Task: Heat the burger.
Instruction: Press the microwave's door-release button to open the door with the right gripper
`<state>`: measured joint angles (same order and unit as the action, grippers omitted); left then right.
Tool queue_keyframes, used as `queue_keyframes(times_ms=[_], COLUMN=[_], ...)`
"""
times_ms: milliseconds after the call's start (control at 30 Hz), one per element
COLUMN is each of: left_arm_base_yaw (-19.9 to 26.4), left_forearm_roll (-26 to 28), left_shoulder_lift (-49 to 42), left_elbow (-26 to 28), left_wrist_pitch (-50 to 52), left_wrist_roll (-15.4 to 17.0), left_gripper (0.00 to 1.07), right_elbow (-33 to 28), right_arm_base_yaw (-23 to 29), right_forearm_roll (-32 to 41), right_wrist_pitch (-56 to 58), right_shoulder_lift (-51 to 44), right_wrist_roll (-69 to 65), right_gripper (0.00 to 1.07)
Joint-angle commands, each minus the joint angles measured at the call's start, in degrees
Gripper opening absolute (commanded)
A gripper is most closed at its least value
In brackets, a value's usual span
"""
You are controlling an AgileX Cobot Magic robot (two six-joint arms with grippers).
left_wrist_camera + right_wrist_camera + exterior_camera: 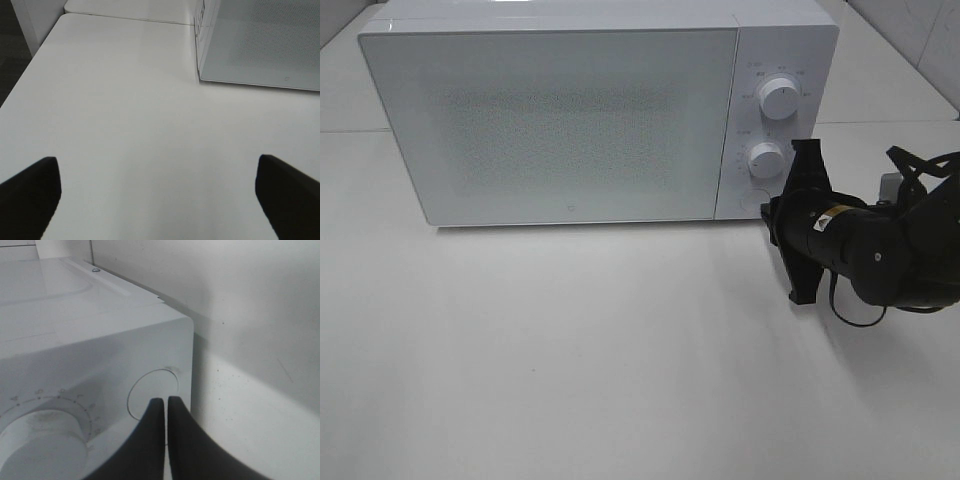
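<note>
The high exterior camera looks down on the microwave [550, 110] front and counter [570, 360]. The left wrist view skims low over that counter toward the microwave's corner; the right wrist view, past the right claw [166, 401], sits close to its button [150, 386].

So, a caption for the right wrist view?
Shut right gripper at the round button on the microwave, beside a dial.
</note>
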<state>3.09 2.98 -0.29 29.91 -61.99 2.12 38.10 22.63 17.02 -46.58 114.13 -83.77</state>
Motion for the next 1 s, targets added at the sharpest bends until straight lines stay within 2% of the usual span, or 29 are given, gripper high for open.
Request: queue_keyframes(times_ms=[33,733,1000], left_arm_base_yaw=[0.2,0.2,0.2], left_forearm_roll=[0.3,0.3,0.3], left_shoulder_lift=[-0.7,-0.5,-0.2], left_elbow=[-0.2,-0.2,-0.2], left_wrist_pitch=[0.7,0.7,0.7], left_wrist_roll=[-0.1,-0.1,-0.1], left_gripper=[0.98,0.98,0.98], right_elbow=[2.2,7.8,8.2], right_arm_base_yaw=[-0.6,-0.6,-0.6], right_forearm_roll=[0.3,1.3,2.7], right_wrist_pitch=[3.1,-0.9,-8.8], right_shoulder_lift=[0.2,4.4,5.0], right_wrist_roll=[0.3,2.2,3.8], right_gripper=[0.0,0.0,0.0])
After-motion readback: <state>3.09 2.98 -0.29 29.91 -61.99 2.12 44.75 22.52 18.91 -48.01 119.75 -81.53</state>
